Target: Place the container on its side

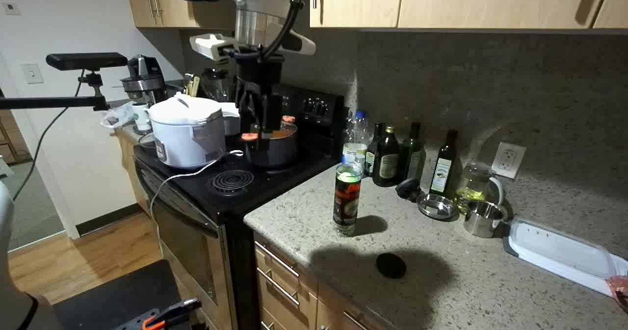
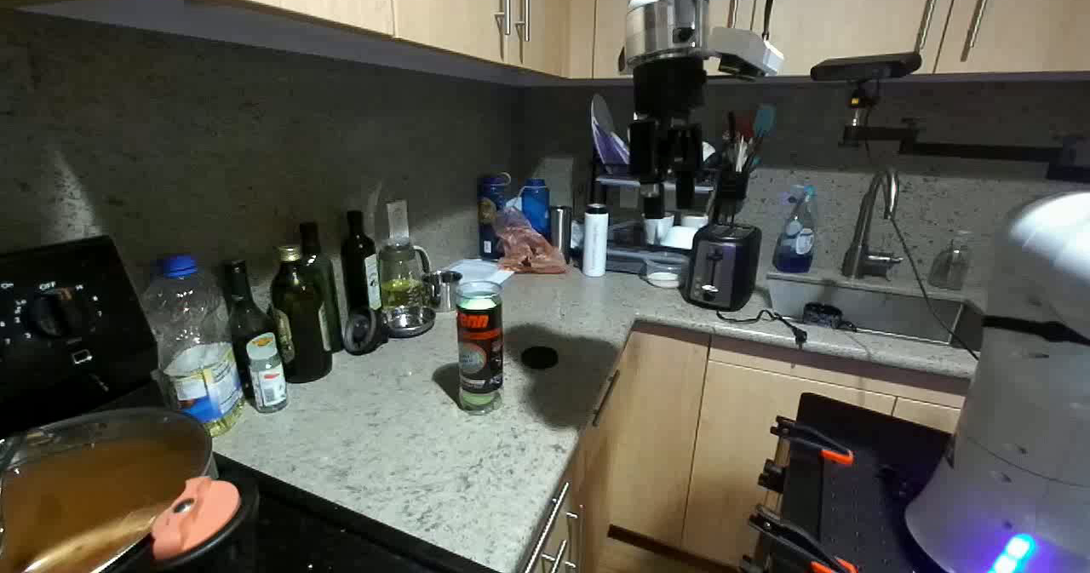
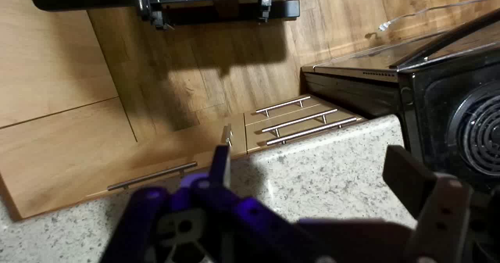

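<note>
The container (image 1: 347,202) is a clear cylindrical can with a black and red label band and a green-yellow top. It stands upright on the speckled counter and also shows in an exterior view (image 2: 480,347). My gripper (image 1: 257,131) hangs high with its fingers pointing down, well above the can and apart from it. It also shows in an exterior view (image 2: 669,203). In the wrist view the gripper (image 3: 308,165) has its fingers wide apart with nothing between them; the can is out of that view.
A black disc (image 1: 391,265) lies on the counter (image 1: 304,212) near the can. Dark glass bottles (image 1: 387,158) and a clear plastic bottle (image 2: 192,335) stand by the back wall. A steel cup (image 1: 483,218) stands farther along. The stove holds a pot (image 1: 272,151) and a white cooker (image 1: 186,134).
</note>
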